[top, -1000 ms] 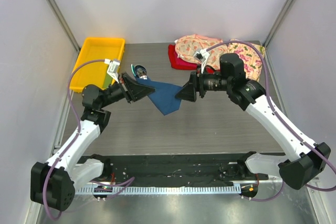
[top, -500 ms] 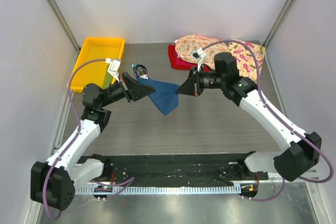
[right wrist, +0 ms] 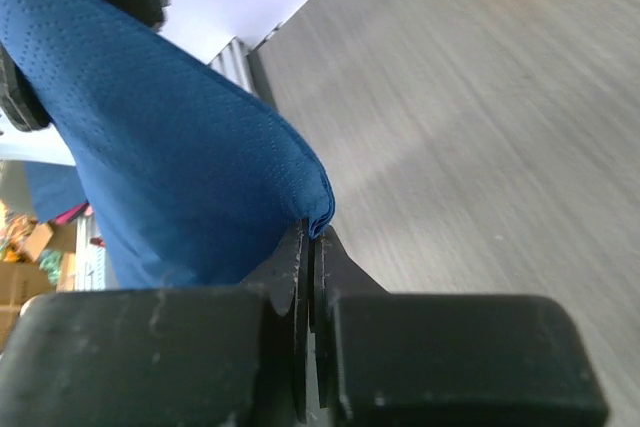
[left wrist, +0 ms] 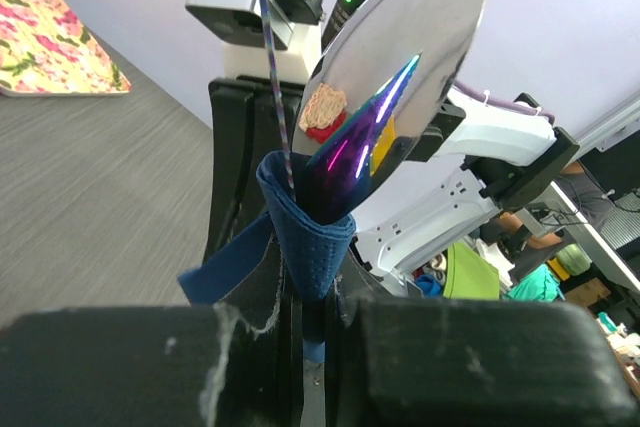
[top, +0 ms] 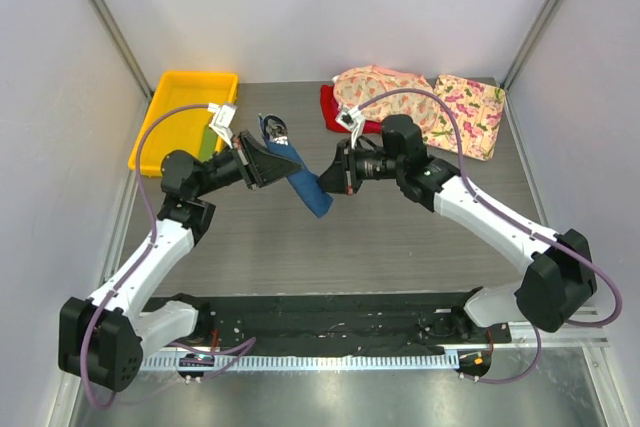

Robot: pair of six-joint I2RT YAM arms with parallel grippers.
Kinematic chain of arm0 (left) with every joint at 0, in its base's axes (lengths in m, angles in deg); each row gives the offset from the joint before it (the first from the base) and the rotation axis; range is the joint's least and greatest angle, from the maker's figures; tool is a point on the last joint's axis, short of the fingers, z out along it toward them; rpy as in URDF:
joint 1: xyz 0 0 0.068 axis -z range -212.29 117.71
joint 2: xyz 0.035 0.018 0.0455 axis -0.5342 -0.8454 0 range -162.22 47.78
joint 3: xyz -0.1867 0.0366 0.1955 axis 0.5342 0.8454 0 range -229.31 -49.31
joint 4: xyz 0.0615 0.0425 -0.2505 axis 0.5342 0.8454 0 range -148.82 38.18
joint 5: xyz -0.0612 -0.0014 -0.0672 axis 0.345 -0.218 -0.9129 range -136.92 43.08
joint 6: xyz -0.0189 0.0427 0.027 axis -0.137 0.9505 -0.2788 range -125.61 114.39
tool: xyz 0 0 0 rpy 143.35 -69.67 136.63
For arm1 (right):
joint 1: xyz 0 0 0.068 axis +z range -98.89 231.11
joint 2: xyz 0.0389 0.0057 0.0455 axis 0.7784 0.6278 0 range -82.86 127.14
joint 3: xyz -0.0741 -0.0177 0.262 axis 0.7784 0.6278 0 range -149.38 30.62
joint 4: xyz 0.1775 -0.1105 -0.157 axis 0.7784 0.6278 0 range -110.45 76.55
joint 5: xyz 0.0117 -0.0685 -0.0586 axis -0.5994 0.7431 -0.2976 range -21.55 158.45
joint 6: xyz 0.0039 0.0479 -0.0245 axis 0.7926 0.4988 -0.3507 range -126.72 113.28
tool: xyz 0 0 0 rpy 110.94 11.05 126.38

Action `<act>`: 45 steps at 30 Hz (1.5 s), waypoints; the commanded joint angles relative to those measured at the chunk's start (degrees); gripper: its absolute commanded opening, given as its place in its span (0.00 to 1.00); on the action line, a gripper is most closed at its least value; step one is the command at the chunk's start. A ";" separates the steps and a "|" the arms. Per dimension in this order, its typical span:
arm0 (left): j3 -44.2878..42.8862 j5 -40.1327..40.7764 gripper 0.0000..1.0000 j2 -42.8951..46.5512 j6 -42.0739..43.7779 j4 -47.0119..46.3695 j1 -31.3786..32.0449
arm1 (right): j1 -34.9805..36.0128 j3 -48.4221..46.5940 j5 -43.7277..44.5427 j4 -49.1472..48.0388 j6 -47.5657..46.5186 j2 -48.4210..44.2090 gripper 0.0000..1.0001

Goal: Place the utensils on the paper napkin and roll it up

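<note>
From above, the left gripper (top: 283, 161) pinched the paper napkin (top: 312, 199) at its 10 o'clock end, the utensils (top: 272, 130) jutting past it toward 11 o'clock. The right gripper (top: 325, 181) nipped the sheet's edge from 3 o'clock. The napkin's long axis ran from 10 to 4 o'clock, both arms about equally near.

At the left wrist, closed fingers clamped blue paper wrapped around a handle, the spoon head (left wrist: 410, 57) pointing to 1 o'clock.

At the right wrist, pressed-together fingers held a fold, the sheet spreading toward 10 o'clock.

No writing was readable.
</note>
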 commanded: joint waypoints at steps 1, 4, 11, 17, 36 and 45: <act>-4.21 1.10 0.00 0.35 -1.69 -5.73 0.52 | 2.28 2.22 0.38 -6.30 2.27 1.39 0.01; -4.21 1.36 0.00 0.00 -1.69 -5.73 0.96 | 3.42 2.57 -0.50 -9.20 4.29 1.74 0.01; -4.83 1.19 0.00 -0.79 -1.43 -5.56 1.22 | 4.22 4.07 -0.94 -9.40 3.52 1.22 0.01; -3.60 1.54 0.00 -0.09 -0.55 -4.15 1.22 | -2.37 2.67 -1.20 0.61 -1.32 -1.94 0.01; -1.40 4.79 0.00 -2.11 2.53 -1.43 1.22 | -10.55 -14.13 3.46 25.77 -10.30 -14.69 0.64; -1.84 4.26 0.00 -2.20 2.09 -1.60 1.22 | -3.70 -15.44 6.09 20.23 -7.92 -10.04 0.70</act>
